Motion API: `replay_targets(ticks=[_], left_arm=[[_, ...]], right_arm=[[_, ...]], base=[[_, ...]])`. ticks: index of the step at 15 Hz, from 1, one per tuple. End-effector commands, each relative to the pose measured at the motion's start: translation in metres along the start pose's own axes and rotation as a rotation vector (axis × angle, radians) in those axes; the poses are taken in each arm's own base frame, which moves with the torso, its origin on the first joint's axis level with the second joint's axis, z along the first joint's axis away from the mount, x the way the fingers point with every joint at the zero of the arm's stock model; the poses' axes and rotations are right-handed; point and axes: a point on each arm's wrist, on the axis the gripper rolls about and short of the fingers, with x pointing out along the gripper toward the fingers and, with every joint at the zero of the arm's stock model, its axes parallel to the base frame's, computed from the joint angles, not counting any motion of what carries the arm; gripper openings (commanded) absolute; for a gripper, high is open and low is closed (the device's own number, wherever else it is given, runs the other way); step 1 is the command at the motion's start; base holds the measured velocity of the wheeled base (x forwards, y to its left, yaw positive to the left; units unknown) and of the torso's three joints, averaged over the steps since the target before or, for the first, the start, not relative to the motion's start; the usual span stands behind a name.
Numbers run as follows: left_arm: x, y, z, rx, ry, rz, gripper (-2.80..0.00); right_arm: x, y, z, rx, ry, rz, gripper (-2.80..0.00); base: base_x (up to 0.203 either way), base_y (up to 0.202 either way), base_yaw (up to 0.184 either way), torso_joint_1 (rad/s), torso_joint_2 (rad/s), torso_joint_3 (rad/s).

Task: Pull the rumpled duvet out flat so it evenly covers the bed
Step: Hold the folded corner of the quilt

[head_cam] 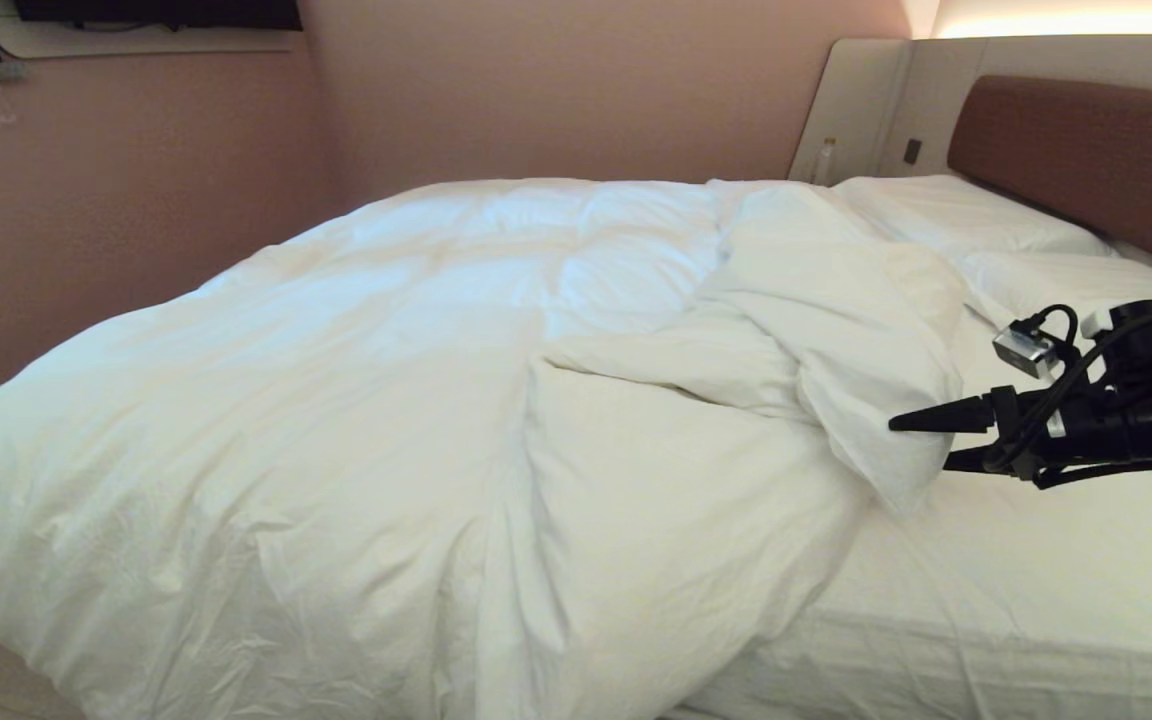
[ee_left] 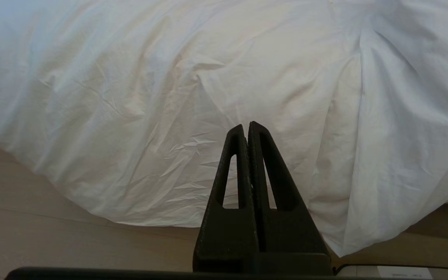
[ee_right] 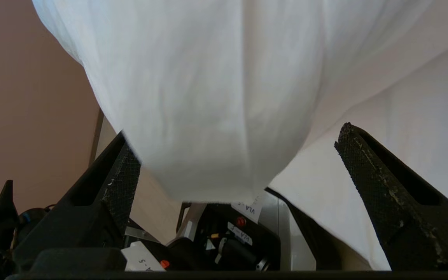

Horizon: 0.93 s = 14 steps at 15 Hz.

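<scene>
The duvet (head_cam: 356, 400) lies across the bed (head_cam: 1016, 610), spread fairly smooth over the half away from the headboard (head_cam: 1096, 160) and hanging over the foot and near side down toward the floor (ee_left: 53, 233). Toward the headboard its upper corner is folded back on itself into a rumpled heap, leaving the fitted sheet (head_cam: 1036, 560) bare on the near side below the pillows (head_cam: 956, 215).

The right gripper (head_cam: 921, 440) reaches in from the right, held roughly level just above the sheet, pointing at the hanging tip of the folded-back corner. Its fingers (ee_right: 387, 190) stand wide apart with the duvet's corner between them, not clamped on it.

The left gripper (ee_left: 246, 126) hangs low beside the bed, near the draped edge of the duvet, apart from it, its fingers (ee_left: 235, 163) pressed together on nothing.
</scene>
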Motion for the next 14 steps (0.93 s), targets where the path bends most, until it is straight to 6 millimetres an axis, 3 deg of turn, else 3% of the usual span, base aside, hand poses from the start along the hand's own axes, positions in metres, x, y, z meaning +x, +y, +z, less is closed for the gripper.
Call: replay_targets(ticks=[1, 5, 14], left_arm=[[0.0, 0.0, 0.0, 0.0, 0.0, 0.0, -2.8], [0.0, 0.0, 0.0, 0.0, 0.0, 0.0, -2.8], [0.0, 0.0, 0.0, 0.0, 0.0, 0.0, -2.8]], right_arm=[[0.003, -0.002, 0.002, -0.005, -0.004, 0.05, 0.0], [-0.001, 0.007, 0.003, -0.026, -0.014, 0.059, 0.0], [0.018, 0.013, 0.001, -0.034, 0.033, 0.093, 0.0]], base=[[0.0, 0.0, 0.0, 0.0, 0.0, 0.0], [0.0, 0.0, 0.0, 0.0, 0.0, 0.0], [0.0, 0.0, 0.0, 0.0, 0.0, 0.0]])
